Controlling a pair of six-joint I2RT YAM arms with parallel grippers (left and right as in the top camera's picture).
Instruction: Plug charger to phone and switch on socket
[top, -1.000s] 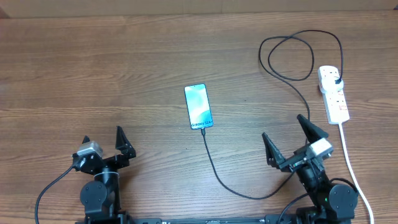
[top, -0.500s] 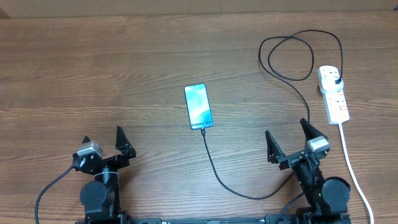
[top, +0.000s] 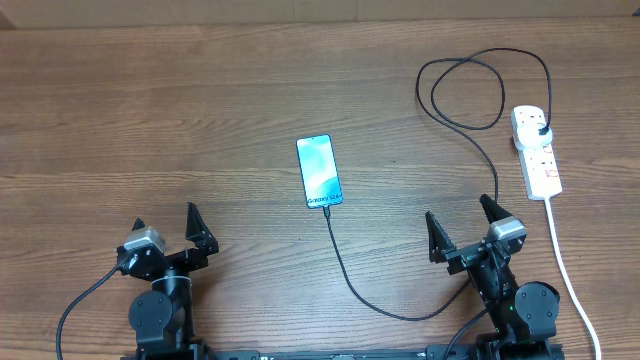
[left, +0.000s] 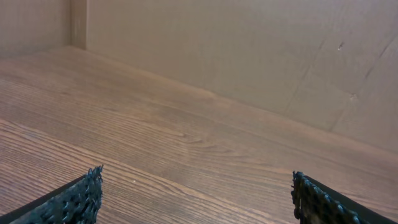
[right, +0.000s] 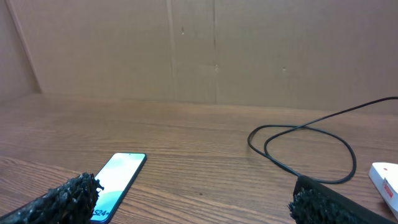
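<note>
Wood-grain table (top: 150, 100) runs back to a brown cardboard wall (right: 186, 50).

Phone (top: 320, 172) lies flat and screen up near the table's middle. The charger (top: 345, 270) tip meets the phone's near edge and looks seated. Its cable sweeps toward the robot and passes under or just beside the right gripper (top: 456, 208); contact cannot be told. It then loops at the far right and ends in a black plug (top: 541, 128) sitting in the far end of the socket (top: 536, 150). The socket lies at the table's right side, well apart from the phone. Its white cord (top: 570, 280) trails back toward the near edge.

Right gripper: jaws spread wide, holding nothing, raised near the near edge. Left gripper (top: 165, 216): likewise spread wide and empty, well apart from every task item.

Judgement: both connections appear made, and the switch is the item left to verify. The switches (top: 545, 170) are too small to read as on or off. If a press is due, the right gripper is the nearer one. It should rise over the cable before travelling and bring its fingers together. It should then press squarely down on the switch beside the plug, so the light strip neither skids nor tips. Risk: snagging the cable and pulling the tip out of the phone.
</note>
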